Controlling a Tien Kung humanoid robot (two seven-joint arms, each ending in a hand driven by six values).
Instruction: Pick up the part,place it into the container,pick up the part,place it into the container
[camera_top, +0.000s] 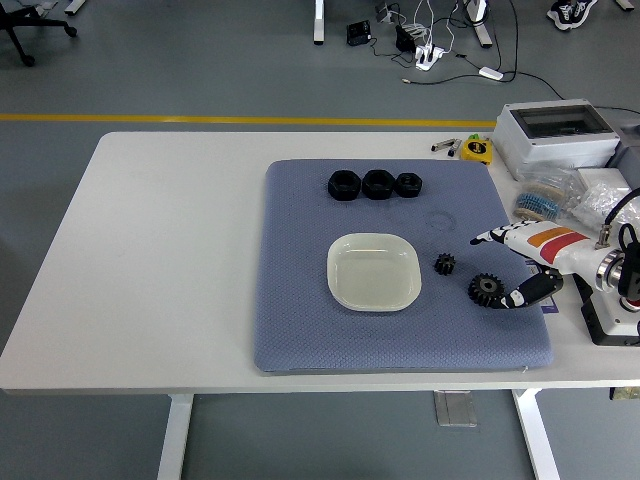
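1. Right robot hand (508, 268) sits at the right edge of the blue mat (300, 320), fingers spread and holding nothing, thumb just beside the larger gear (486, 290).
2. Smaller gear (445, 263) lies between that gear and the dish (373, 272), on the mat.
3. I'd close thumb and forefinger across the big gear's rim, then lift straight up.
4. Dish looks empty so far.
5. Three black parts (377, 184) sit on the mat's far side.
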